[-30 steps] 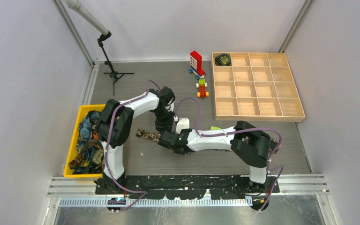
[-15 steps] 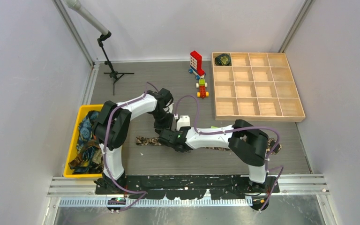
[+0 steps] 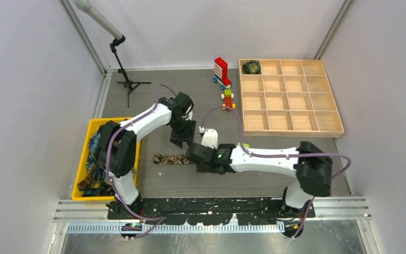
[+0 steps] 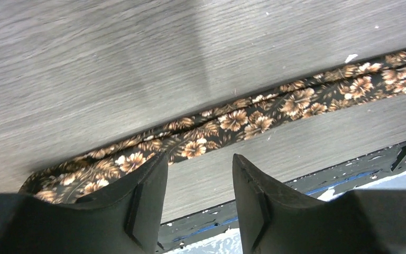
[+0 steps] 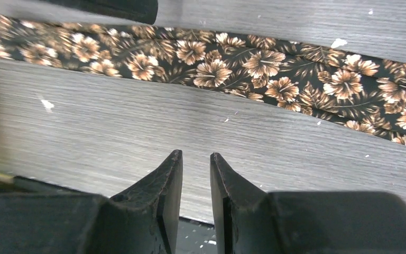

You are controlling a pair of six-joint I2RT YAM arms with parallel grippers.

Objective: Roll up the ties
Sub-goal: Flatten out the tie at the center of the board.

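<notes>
A brown-tan-black flowered tie (image 3: 169, 159) lies flat and unrolled on the grey table. It runs rightward under my right arm. It crosses the left wrist view (image 4: 232, 119) and the right wrist view (image 5: 243, 63). My left gripper (image 3: 184, 142) (image 4: 198, 159) is open and empty, just above the tie's left part. My right gripper (image 3: 191, 156) (image 5: 195, 154) is narrowly open and empty, just near of the tie. A rolled dark tie (image 3: 251, 67) sits in the wooden tray's far left cell. More ties (image 3: 99, 153) fill the yellow bin.
The wooden grid tray (image 3: 291, 95) stands at the back right. Red-and-white toy bricks (image 3: 222, 71) and a small toy (image 3: 228, 99) lie left of it. A green block (image 3: 242, 145) is by my right forearm. The yellow bin (image 3: 82, 159) is at left, a tripod (image 3: 127, 82) behind.
The tie's left end went from tilted to lying straight. My left gripper lifted back off it. My right arm's elbow swung out to the right, its gripper staying by the tie.
</notes>
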